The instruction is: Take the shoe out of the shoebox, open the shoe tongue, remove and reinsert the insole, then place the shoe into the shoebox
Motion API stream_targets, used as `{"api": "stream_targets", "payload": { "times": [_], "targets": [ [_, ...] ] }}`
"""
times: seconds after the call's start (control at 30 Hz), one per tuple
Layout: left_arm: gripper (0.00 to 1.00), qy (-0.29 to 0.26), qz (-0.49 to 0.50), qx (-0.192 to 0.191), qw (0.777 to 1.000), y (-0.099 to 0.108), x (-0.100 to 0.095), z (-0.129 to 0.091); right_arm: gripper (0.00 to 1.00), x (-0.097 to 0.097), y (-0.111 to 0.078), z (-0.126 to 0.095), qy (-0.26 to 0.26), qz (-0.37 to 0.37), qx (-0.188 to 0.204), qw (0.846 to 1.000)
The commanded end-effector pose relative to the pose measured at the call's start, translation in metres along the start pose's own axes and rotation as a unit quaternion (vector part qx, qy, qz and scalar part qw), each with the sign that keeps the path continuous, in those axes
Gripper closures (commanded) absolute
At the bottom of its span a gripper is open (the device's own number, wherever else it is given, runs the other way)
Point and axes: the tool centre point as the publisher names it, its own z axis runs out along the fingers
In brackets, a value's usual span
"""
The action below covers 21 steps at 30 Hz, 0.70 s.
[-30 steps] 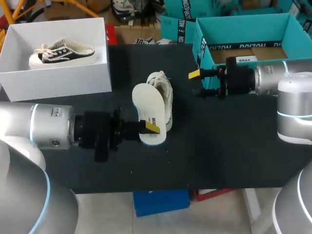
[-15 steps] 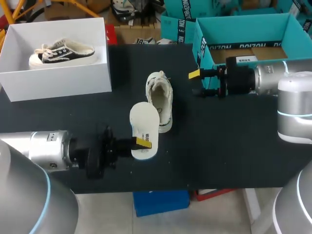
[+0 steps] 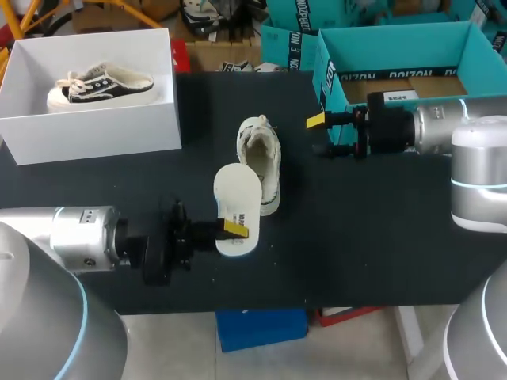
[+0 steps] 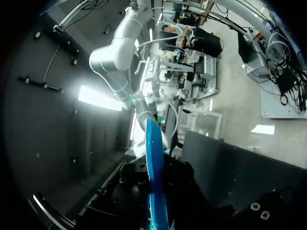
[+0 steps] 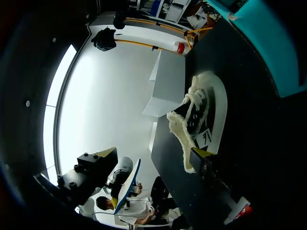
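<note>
Pinching the near end of the pale insole (image 3: 236, 202), the left jaws are closed on it at the tip of the left arm (image 3: 83, 236), holding it up in the air near the white shoe (image 3: 261, 158); I judge this hold suits sliding it back inside. That shoe lies on the dark surface (image 3: 356, 237) between the white box (image 3: 95, 131) and the teal shoebox (image 3: 396, 47), where both arms can reach it. On the right arm (image 3: 436, 127), the right jaws stand apart and empty near the shoe, by the shoebox, probably placed to steady the shoe during reinsertion.
</note>
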Motion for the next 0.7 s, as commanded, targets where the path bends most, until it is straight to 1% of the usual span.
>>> {"api": "stream_targets", "payload": {
  "times": [0.03, 0.07, 0.1, 0.13, 0.2, 0.33, 0.4, 0.47, 0.53, 0.6, 0.7],
  "targets": [
    [1.00, 0.002, 0.055, -0.005, 0.998, -0.021, 0.015, 0.015, 0.00, 0.000, 0.000, 0.002, -0.001, 0.000, -0.001, 1.000],
    [1.00, 0.016, 0.082, -0.003, 0.997, -0.027, 0.020, 0.017, 0.00, 0.000, 0.000, 0.002, -0.001, 0.000, -0.001, 1.000],
    [1.00, 0.024, 0.078, -0.003, 0.997, -0.031, 0.029, 0.019, 0.00, 0.000, 0.000, 0.002, -0.001, 0.000, -0.001, 1.000],
    [1.00, 0.043, 0.094, -0.008, 0.995, -0.037, 0.036, 0.020, 0.00, 0.000, 0.000, 0.002, -0.001, 0.000, -0.001, 1.000],
    [1.00, 0.032, 0.090, -0.008, 0.995, -0.046, 0.048, 0.021, 0.00, 0.000, 0.000, 0.002, -0.001, 0.000, -0.001, 1.000],
    [1.00, 0.032, 0.123, -0.011, 0.992, -0.056, 0.064, 0.021, 0.00, 0.000, 0.000, 0.002, -0.001, 0.000, -0.001, 1.000],
    [1.00, 0.022, 0.131, -0.016, 0.991, -0.056, 0.069, 0.018, 0.00, 0.000, 0.000, 0.002, -0.001, 0.000, -0.001, 1.000],
    [1.00, 0.029, 0.159, -0.018, 0.987, -0.056, 0.072, 0.016, 0.00, 0.000, 0.000, 0.002, -0.001, 0.000, -0.001, 1.000],
    [1.00, 0.035, 0.197, -0.011, 0.980, -0.055, 0.075, 0.014, 0.00, 0.000, 0.000, 0.002, -0.001, 0.000, -0.001, 1.000],
    [1.00, 0.030, 0.208, -0.006, 0.978, -0.051, 0.078, 0.010, 0.00, 0.000, 0.000, 0.002, -0.001, 0.000, -0.001, 1.000],
    [1.00, 0.033, 0.210, -0.012, 0.977, -0.041, 0.081, 0.005, 0.00, 0.000, 0.000, 0.002, -0.001, 0.000, -0.001, 1.000]
  ]
}}
